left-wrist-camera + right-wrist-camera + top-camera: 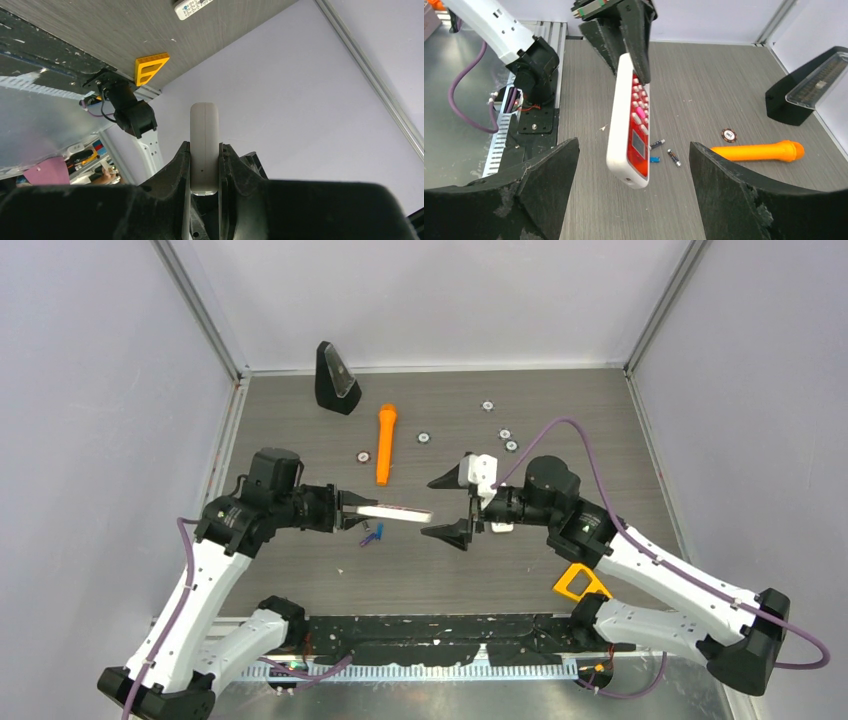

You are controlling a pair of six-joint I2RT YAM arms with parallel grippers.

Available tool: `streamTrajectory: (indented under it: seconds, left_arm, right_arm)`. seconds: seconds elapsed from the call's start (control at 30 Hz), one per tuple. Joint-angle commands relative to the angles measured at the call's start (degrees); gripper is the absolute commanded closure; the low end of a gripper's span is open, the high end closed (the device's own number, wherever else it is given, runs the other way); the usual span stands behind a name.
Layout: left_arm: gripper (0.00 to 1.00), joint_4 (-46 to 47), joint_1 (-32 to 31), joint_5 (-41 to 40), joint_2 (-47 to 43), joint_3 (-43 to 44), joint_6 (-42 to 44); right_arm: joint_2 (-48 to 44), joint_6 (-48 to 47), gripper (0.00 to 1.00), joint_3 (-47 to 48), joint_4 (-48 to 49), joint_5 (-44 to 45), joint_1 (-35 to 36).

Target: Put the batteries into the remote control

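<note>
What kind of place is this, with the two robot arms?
Probably a robot lab bench: left arm and right arm bolted to a table, plain walls boxing it in.

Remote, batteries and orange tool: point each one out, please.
remote (639,125): right wrist view, on its red button face.
batteries (674,157): right wrist view, middle of the dark one lying on the table.
orange tool (384,448): top view, middle of its shaft.
</note>
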Motion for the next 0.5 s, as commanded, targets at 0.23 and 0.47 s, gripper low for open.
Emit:
streamTrajectory:
  seconds: [0.23, 0.47]
  left_arm:
    - [1.0, 0.94, -0.24, -0.1, -0.95, 0.23, 0.09]
    - [1.0, 2.38, -0.22, 1.13, -1.17, -0.93, 0.0]
  right_arm:
    - [5.31, -8.45, 0.24, 0.89, 3.14, 5.76, 5.99]
    - [6.62, -7.7, 0.62, -0.07, 8.45, 9.71, 6.27]
